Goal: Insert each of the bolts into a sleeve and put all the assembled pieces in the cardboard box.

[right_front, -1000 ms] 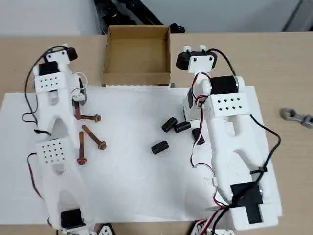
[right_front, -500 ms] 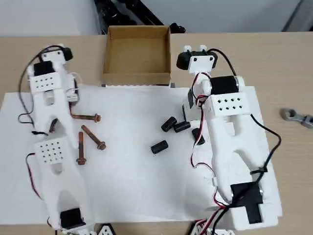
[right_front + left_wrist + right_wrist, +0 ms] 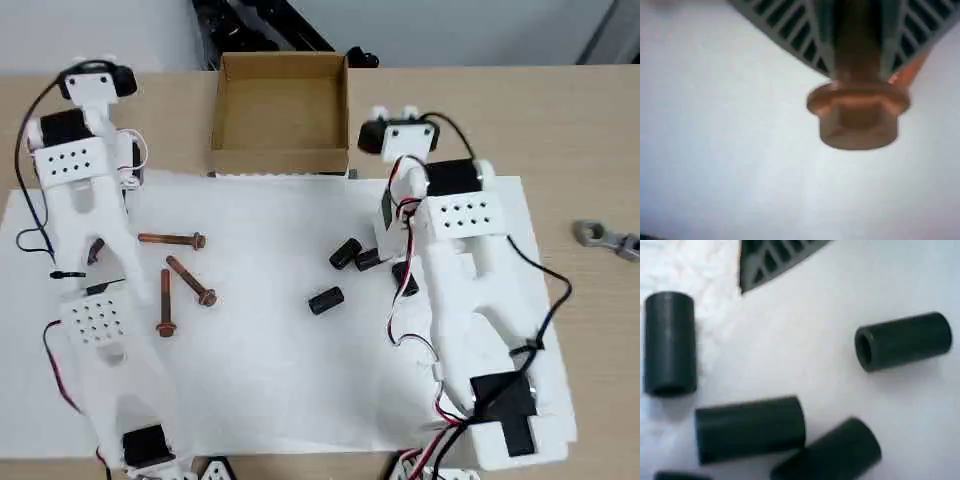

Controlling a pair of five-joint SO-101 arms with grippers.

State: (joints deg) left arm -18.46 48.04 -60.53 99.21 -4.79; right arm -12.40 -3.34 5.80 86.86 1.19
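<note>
Gripping a copper-coloured bolt by its shank, the left gripper has its two grey, ribbed fingers closed on it. The bolt's flanged, six-sided head hangs free just past the fingertips, above a smooth white sheet spread on a pale wooden table.

From overhead, the left arm is blocky white plastic with panels of small holes, and it stands over the sheet's left side. Just beside it lie three loose bolts of the same coppery metal, each a slim rod with a wider head. One lies crosswise, one slants, and one lies lengthwise, none touching.

Near the sheet's middle lie the sleeves, short matte black tubes with hollow ends, all on their sides. Two of them rest against each other, another lies partly under the right arm, and one lies apart from the rest.

The right gripper hangs just over this cluster. I cannot tell whether it is open or closed.

The cardboard box is brown, square and open-topped, with low walls. It sits on the table at the sheet's far edge, between the two arms.
</note>
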